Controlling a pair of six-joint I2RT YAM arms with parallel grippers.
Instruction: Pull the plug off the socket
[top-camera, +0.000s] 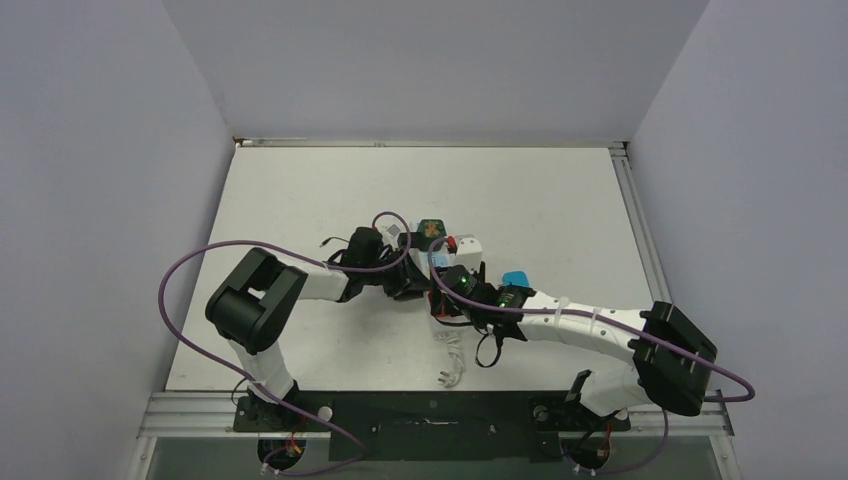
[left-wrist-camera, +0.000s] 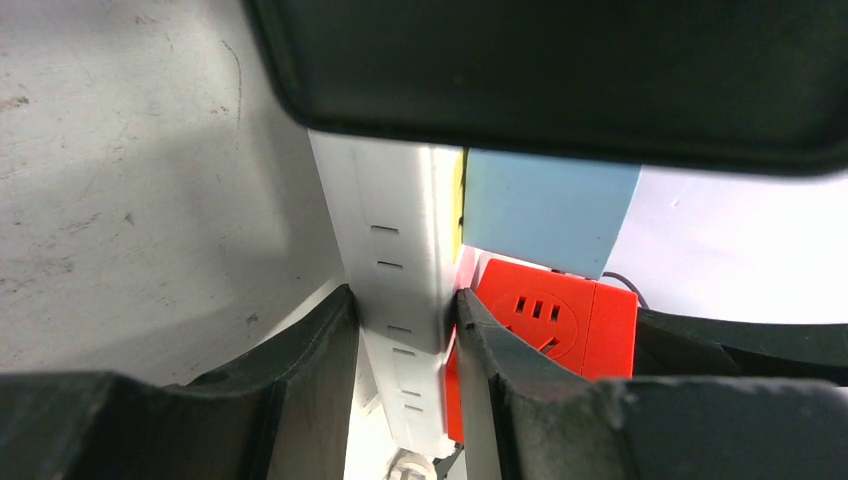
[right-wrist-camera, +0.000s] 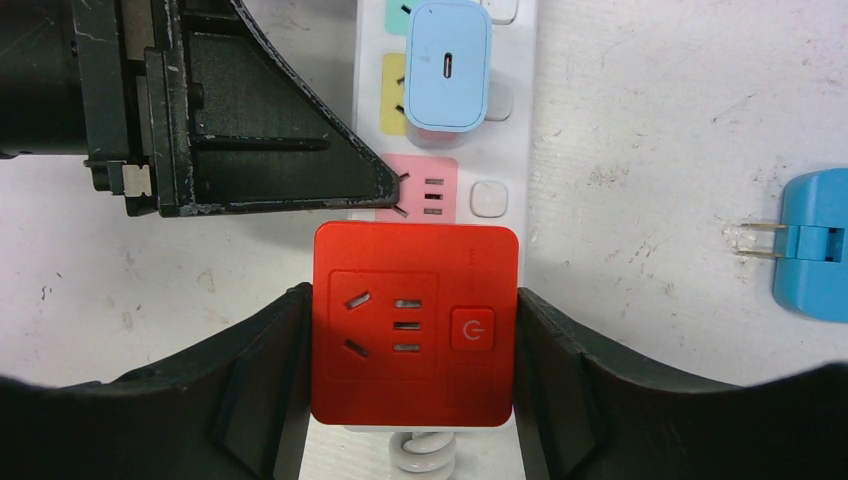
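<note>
The left pincer (left-wrist-camera: 405, 310) clamps narrowly across the socket (left-wrist-camera: 390, 230), which lies mid-surface (right-wrist-camera: 650, 120), bracing it so it cannot lift. The right pincer (right-wrist-camera: 415, 340) grips the sides of the red plug (right-wrist-camera: 415, 290) at the strip's cord end (ready, I'd judge, for a straight pull). A pale blue charger (right-wrist-camera: 448, 62) sits at twelve o'clock from it, and a loose blue plug (right-wrist-camera: 815, 245) at three.

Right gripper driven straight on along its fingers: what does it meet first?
The red plug, already between the fingers of the right gripper and seated on the socket; its top would likely meet the palm. Fingertips might reach the table first; depth is unclear.
</note>
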